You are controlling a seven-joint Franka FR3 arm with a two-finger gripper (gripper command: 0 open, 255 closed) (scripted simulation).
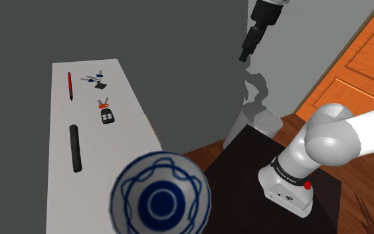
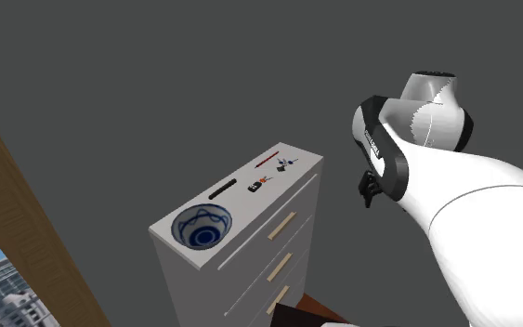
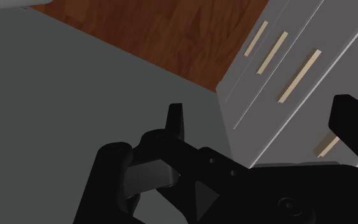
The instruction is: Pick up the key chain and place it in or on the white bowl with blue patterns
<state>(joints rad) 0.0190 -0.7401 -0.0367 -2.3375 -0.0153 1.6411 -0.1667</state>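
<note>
Gripper hangs far from key chain.

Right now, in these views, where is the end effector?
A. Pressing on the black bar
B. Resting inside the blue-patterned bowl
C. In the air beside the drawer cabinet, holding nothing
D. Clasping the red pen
C: the end effector hangs open and empty off to the side of the cabinet top, well apart from the bowl.
</note>
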